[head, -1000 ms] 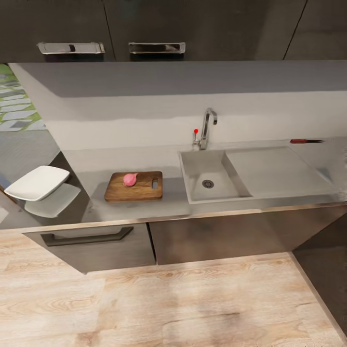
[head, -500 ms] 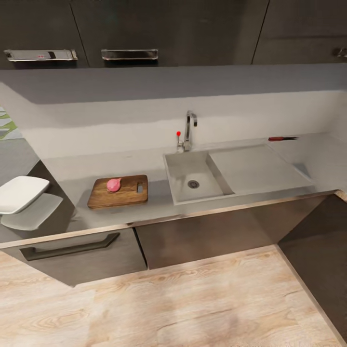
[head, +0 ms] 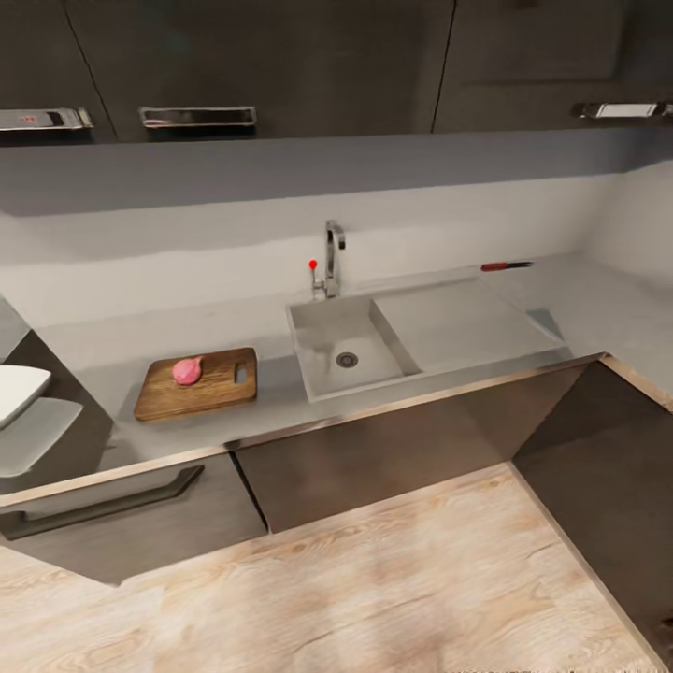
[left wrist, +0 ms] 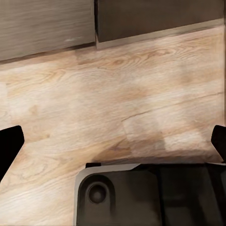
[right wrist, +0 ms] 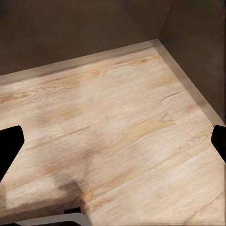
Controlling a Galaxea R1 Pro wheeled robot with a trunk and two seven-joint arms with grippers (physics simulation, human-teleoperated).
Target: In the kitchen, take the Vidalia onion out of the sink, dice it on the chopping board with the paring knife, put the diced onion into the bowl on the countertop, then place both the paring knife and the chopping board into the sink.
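Observation:
The pinkish Vidalia onion [head: 187, 370] lies whole on the brown chopping board [head: 200, 383], on the grey countertop [head: 112, 346] left of the sink [head: 329, 322]. The sink's basin holds nothing but its drain. Behind the drainboard, near the wall, lies the paring knife [head: 505, 266] with its reddish handle. At the far left edge the white bowl [head: 13, 391] is partly cut off. My left gripper [left wrist: 113, 141] and right gripper [right wrist: 113, 141] both hang open over the wooden floor, away from the counter, with nothing between the fingers.
A chrome tap [head: 333, 257] with a red knob stands behind the basin. Dark cabinets [head: 374, 458] run under the counter and turn a corner at the right. Wooden floor [head: 374, 579] lies between me and the counter. My dark base [left wrist: 141, 193] shows in the left wrist view.
The whole head view has slid left, so the camera has turned to the right. Onion, board, knife and bowl keep their places on the counter.

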